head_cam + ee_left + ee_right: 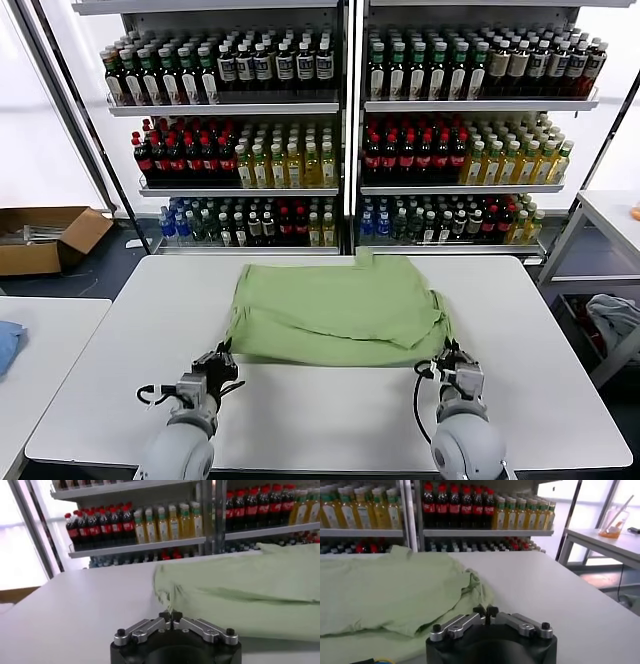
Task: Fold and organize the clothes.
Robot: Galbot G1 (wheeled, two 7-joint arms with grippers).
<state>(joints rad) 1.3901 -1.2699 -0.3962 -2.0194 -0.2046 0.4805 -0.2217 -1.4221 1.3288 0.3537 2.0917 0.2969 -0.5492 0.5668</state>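
Green shirt (335, 312) partly folded at table (550, 380) centre, long axis running left to right. Left gripper (222, 362) shut at near-left corner, right gripper (452, 362) shut at near-right corner. Both equally near; shirt directly ahead.

No text, label or number is legible anywhere, not even on the shelved bottles (250, 68).
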